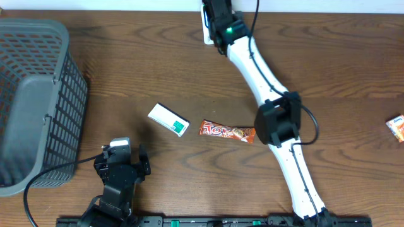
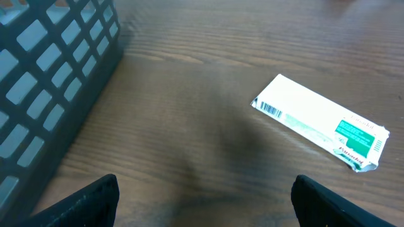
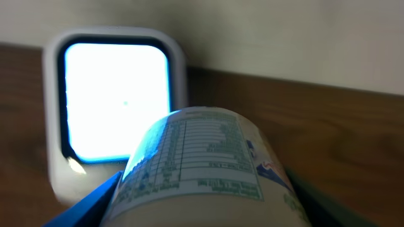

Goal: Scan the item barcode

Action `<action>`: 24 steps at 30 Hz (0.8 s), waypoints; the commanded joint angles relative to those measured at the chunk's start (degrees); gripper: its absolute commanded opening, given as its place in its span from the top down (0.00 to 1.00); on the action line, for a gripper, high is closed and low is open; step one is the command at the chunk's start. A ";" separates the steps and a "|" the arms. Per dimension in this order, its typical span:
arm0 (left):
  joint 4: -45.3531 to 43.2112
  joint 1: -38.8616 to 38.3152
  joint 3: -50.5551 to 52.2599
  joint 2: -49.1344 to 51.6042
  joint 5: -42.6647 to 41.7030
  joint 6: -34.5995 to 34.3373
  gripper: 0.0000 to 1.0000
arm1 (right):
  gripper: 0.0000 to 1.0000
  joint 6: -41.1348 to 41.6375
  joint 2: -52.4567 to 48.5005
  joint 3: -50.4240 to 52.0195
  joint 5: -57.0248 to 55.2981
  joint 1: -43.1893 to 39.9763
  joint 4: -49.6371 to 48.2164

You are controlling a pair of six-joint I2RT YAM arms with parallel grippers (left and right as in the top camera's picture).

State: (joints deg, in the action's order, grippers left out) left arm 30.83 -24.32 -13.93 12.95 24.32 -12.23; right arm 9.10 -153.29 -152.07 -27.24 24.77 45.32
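Observation:
The item (image 3: pixel 202 164) is a round cream container with a printed nutrition table. My right gripper (image 3: pixel 208 205) is shut on it, a finger on either side. Just beyond it stands the scanner (image 3: pixel 113 101), a white box with a brightly lit window facing the label. No barcode shows on the side of the container I can see. In the overhead view the right gripper (image 1: pixel 219 16) reaches to the table's far edge, over the scanner (image 1: pixel 206 30), and hides the item. My left gripper (image 1: pixel 124 153) rests open near the front left, nothing between its fingers (image 2: pixel 95 202).
A white and green box (image 1: pixel 168 120) (image 2: pixel 322 123) with a barcode lies ahead of the left gripper. An orange candy bar (image 1: pixel 227 132) lies mid-table beside the right arm's elbow. A grey mesh basket (image 1: pixel 38 101) (image 2: pixel 50 82) stands at the left. A small snack packet (image 1: pixel 396 128) lies at the right edge.

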 commanded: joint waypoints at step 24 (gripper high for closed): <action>0.00 0.13 -0.09 -0.35 0.79 -0.55 0.12 | 0.44 14.53 9.73 14.40 7.63 -41.90 32.46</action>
State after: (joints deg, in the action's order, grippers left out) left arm 30.85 -24.32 -13.93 12.95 24.34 -12.23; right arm 21.80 -143.72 -140.59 -20.86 -14.20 77.58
